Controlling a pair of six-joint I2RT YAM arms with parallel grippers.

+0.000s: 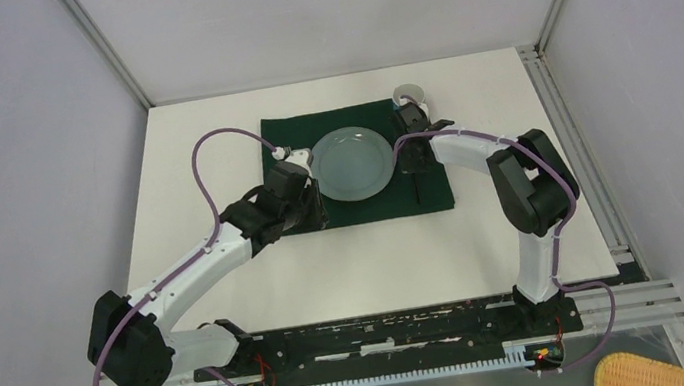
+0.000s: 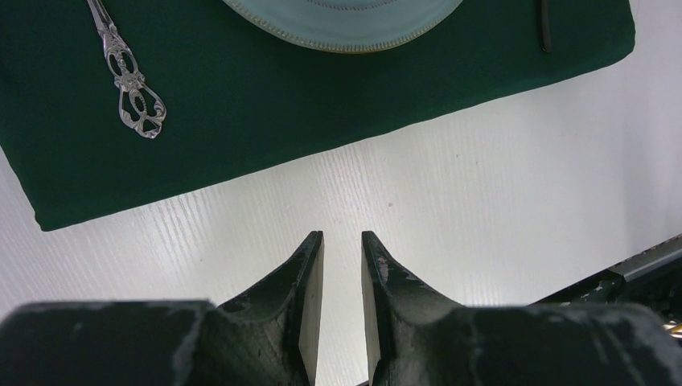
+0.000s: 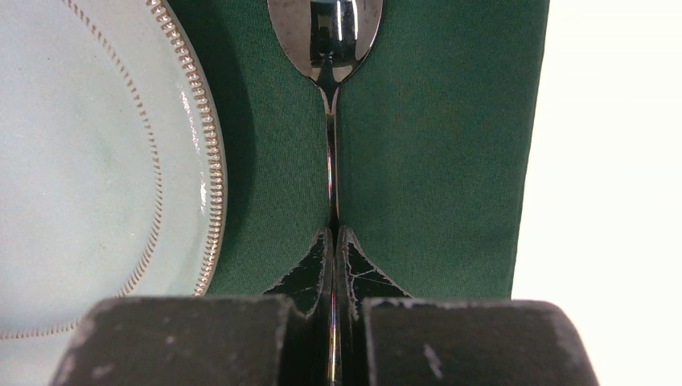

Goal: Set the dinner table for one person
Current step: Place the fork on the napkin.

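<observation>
White and matte, the dinner table (image 1: 379,269) spreads under everything we see, its bare surface open on all sides of the setting. In the left wrist view the left gripper (image 2: 343,237) hangs over that bare white top (image 2: 482,201), just on the near side of the green cloth (image 2: 241,121). Its jaws stand a little apart with only tabletop showing in the narrow gap, and we see nothing held. The tips do not touch the surface.

In the right wrist view the table (image 3: 611,161) shows as a white strip to the right of the cloth's edge, apart from the right gripper (image 3: 334,235). That gripper is over the cloth, with its jaws pressed together on the thin handle of a dark, shiny spoon (image 3: 330,96). The spoon's bowl lies straight ahead of the fingertips on the cloth, just beside the beaded rim of the plate (image 3: 96,161).

From above, the cloth (image 1: 371,211) lies flat on the far half of the table with the pale blue-green plate (image 1: 351,163) at its middle. An ornate silver handle (image 2: 133,92) rests on the cloth to the left of the plate. A woven yellow basket (image 1: 646,374) sits off the table at the near right corner
</observation>
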